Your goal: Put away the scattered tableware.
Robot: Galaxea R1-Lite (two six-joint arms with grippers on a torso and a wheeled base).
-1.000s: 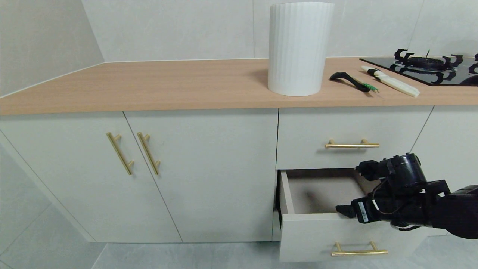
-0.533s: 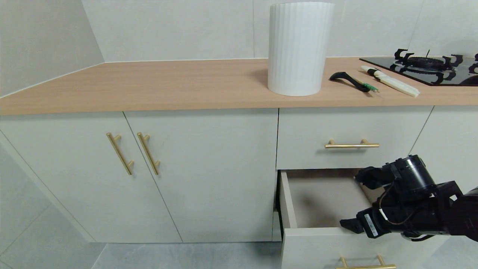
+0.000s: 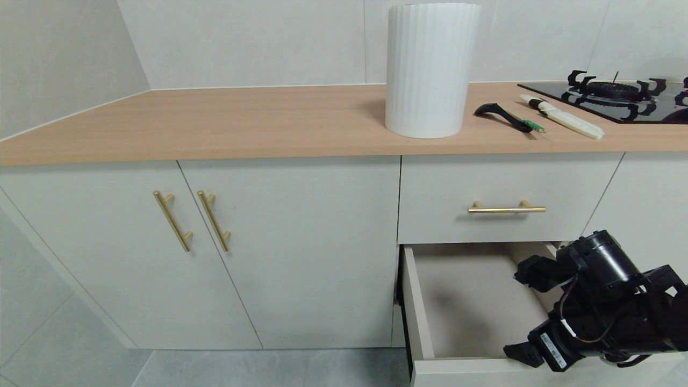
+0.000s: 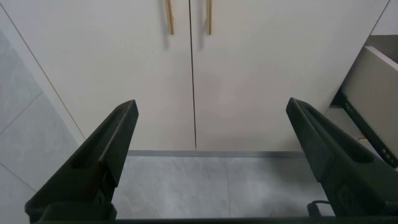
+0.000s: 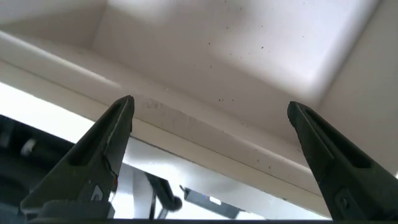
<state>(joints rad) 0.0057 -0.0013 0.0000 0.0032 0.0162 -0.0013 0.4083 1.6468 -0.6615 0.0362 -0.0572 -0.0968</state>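
**Drawer stood open, utensils waited on the counter**

The right gripper (image 3: 520, 310) was spread wide and held nothing. One finger hung over the drawer's hollow and the other sat low by the top edge of its front panel. Whether that finger touched the panel could not be told. The drawer (image 3: 416, 301) lay pulled out at 5 o'clock in the head view, its floor bare.

The tableware lay well apart from the gripper, up at 1 o'clock on the counter (image 3: 242, 123). There was a black spoon (image 3: 502, 115) and, just beside it at its 3 o'clock, a long white utensil (image 3: 561, 115). Both were between the ribbed white canister (image 3: 427, 70) and the stove (image 3: 613, 94).

Both utensils looked light, stiff and smooth, so likely slippery. They lay flat, which would leave little room under them. The spoon's curved handle, taken at mid-length, seemed the surest hold.

The right arm came in low from 4 o'clock, wrist tilted steeply down and fingers aimed toward 9 o'clock. The left gripper (image 4: 211, 112) hung low, equally wide and empty, and faced the cupboard doors (image 4: 249, 74).
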